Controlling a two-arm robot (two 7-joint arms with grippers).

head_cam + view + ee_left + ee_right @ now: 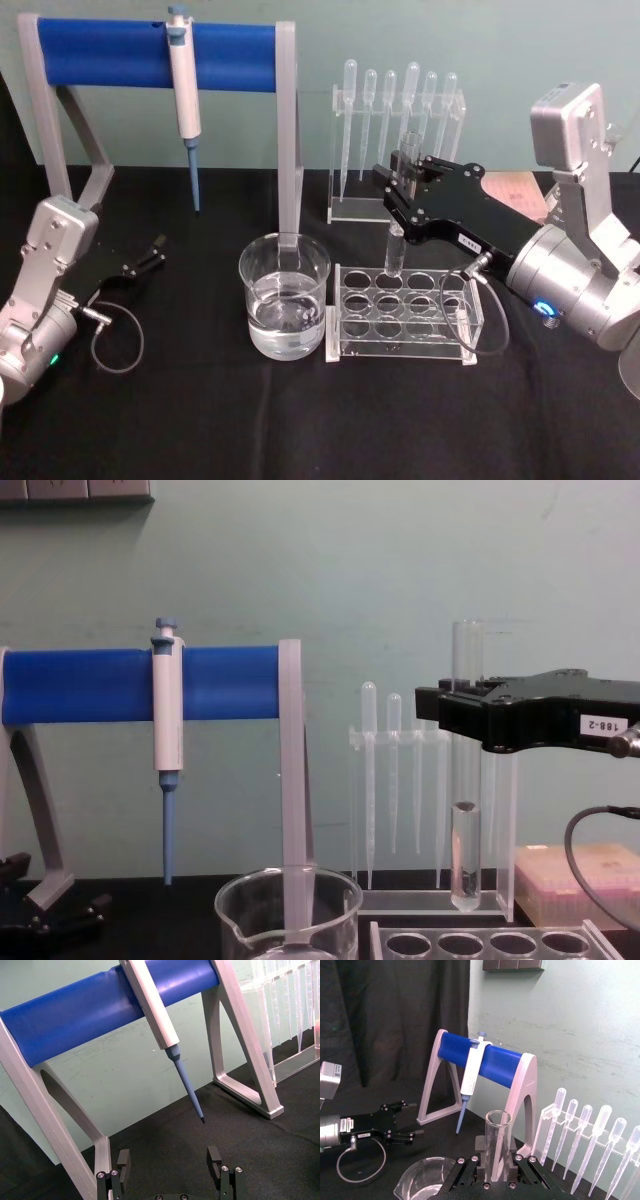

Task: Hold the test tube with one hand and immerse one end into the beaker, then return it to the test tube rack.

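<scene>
- The right end effector (402, 195), a flat black claw with a white label on a silver wrist, was clenched on the clear, round-bottomed glass test tube (466, 850). It gripped the upper part, so the open mouth stood free above the fingers and the long lower part hung bare, ready for dipping.
- The tube was held upright, a pose that suits a straight drop into a hole. A line partway up its lower part may have been liquid, but I could not tell.
- Its round end sat at the back row of the clear acrylic rack with round holes (400, 348). Whether it was just inside a hole or just above one could not be told.
- The wide clear glass beaker (255, 285), part-filled with clear liquid, stood just beside the rack on the robot's left. I judged that this kept the carry to a short sideways move.
- With the tube at the rack and apart from the beaker, the pose fitted either a lift out or a return.
- The left end effector (169, 1160) was released, with nothing between its fingers. It lay low over the black cloth-covered surface (300, 430), well to the left near the grey-legged stand with a blue bar (110, 55). It was probably parked, as one hand suffices.
</scene>
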